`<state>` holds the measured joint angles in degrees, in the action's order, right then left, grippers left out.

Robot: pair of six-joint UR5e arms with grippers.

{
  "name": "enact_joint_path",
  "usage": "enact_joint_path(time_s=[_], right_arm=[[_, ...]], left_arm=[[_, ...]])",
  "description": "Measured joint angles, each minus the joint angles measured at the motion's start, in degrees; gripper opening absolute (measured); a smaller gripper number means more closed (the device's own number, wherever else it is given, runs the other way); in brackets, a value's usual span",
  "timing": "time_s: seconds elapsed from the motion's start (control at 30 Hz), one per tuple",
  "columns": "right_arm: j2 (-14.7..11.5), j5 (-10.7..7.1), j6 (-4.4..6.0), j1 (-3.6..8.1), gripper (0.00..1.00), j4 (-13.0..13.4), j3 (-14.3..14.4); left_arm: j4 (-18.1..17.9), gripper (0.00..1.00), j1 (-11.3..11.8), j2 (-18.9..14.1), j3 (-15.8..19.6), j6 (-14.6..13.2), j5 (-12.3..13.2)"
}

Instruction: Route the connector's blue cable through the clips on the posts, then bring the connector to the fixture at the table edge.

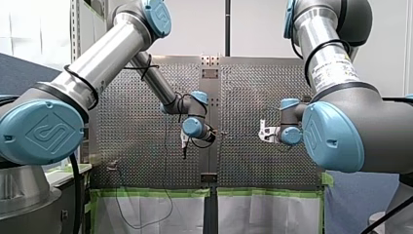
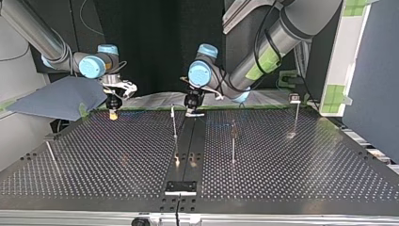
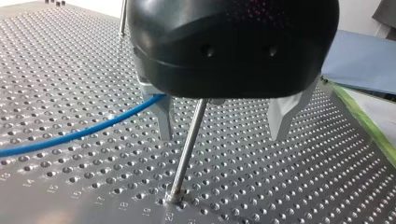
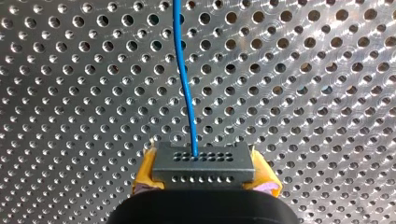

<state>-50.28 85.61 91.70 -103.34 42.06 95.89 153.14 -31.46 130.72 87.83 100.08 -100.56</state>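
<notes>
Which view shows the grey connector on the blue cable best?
The right wrist view: the grey rectangular connector, with rows of holes, sits between my right gripper's yellow pads, the blue cable leaving it. Front and top views show it too small to tell; the left wrist view shows only cable.

Connector (image 4: 204, 165) in my right hand (image 4: 204, 178)

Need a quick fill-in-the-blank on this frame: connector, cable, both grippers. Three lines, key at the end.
1. The dark grey rectangular connector is clamped between my right gripper's ____ pads.
2. The thin cable leaving the connector is ____.
3. My left gripper's metal fingers stand ____ over the perforated metal table.
Missing words: yellow; blue; open.
</notes>
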Motion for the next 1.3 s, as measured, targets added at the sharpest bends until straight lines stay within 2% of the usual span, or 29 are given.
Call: enact_joint_path(time_s=[0.4,0.6,0.8,0.97,1.3], right_arm=[[0.03,-0.01,-0.05,-0.03,0.00,-0.25,0.02],[0.04,-0.01,-0.10,-0.05,0.00,-0.30,0.01],[0.03,0.00,-0.10,-0.09,0.00,-0.30,0.02],[0.03,-0.01,-0.10,-0.14,0.00,-0.30,0.04],[0.04,0.00,0.02,-0.18,0.00,-0.30,-0.01]], left_arm=[[-0.08,1.00,-1.06,-0.51,0.13,0.05,0.21],[-1.18,1.00,-1.38,-1.85,1.03,0.28,2.00],[-0.32,1.00,-1.80,-2.05,1.69,-0.30,3.88],[0.61,1.00,-2.16,-2.08,1.77,-1.36,3.99],[0.76,1.00,-2.65,-2.07,1.78,-1.68,2.84]])
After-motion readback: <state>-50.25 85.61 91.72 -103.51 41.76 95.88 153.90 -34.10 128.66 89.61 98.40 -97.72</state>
